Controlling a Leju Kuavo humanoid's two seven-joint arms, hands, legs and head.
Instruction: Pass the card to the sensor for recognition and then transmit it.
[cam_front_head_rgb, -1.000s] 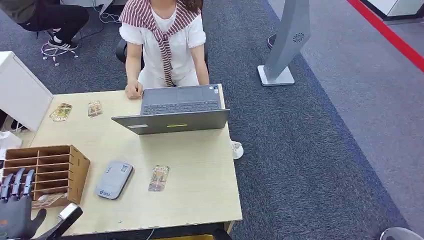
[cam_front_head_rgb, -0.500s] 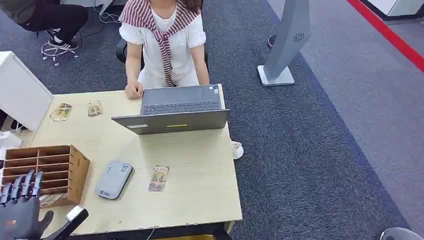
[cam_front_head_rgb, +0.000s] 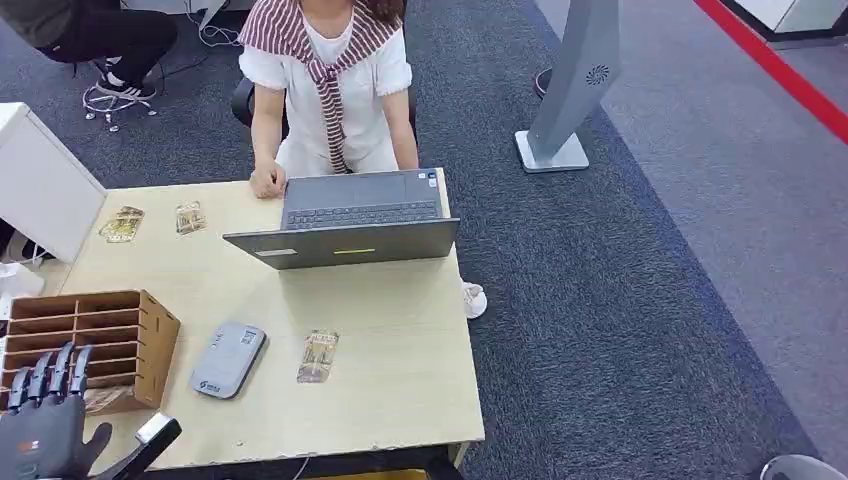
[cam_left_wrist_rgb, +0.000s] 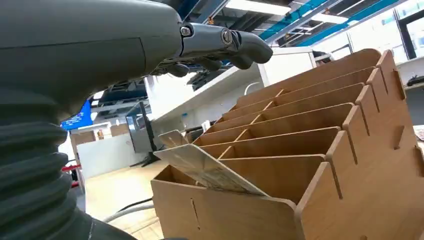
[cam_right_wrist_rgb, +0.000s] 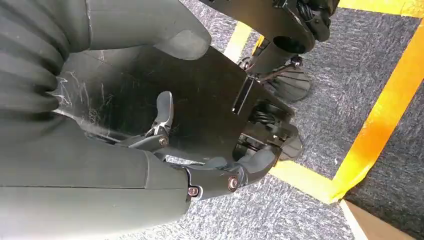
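A pale wooden desk (cam_front_head_rgb: 400, 380) stands on dark grey carpet, with a person (cam_front_head_rgb: 330, 80) seated at its far side behind an open grey laptop (cam_front_head_rgb: 350, 225), placed to receive whatever is handed across. At the near left corner sits a slotted wooden card rack (cam_front_head_rgb: 120, 330), its openings facing the robot so cards can be drawn out from its side. The left hand (cam_front_head_rgb: 42, 425) hovers just in front of that rack, fingers spread and upright, holding nothing. In the left wrist view its fingers (cam_left_wrist_rgb: 220, 42) arch above the rack (cam_left_wrist_rgb: 320, 150), and a card (cam_left_wrist_rgb: 205, 167) juts at a slant out of the nearest slot, its free edge toward the hand; that tilt leaves an edge exposed for pinching, and this looks like the card to be taken.

The grey card reader (cam_front_head_rgb: 228, 358) lies flat near the rack, well within the left arm's reach, which suits a short carry from slot to sensor. Another card (cam_front_head_rgb: 318, 356) lies flat just beside the reader, between it and the desk's right part, and two more cards (cam_front_head_rgb: 122, 223) lie at the far left edge near the person.

The right hand (cam_right_wrist_rgb: 210, 175) hangs by the robot's body over the floor, fingers loosely curled around nothing, out of the way.

The step in hand appears to be the reach for the rack's card; nothing is gripped yet.
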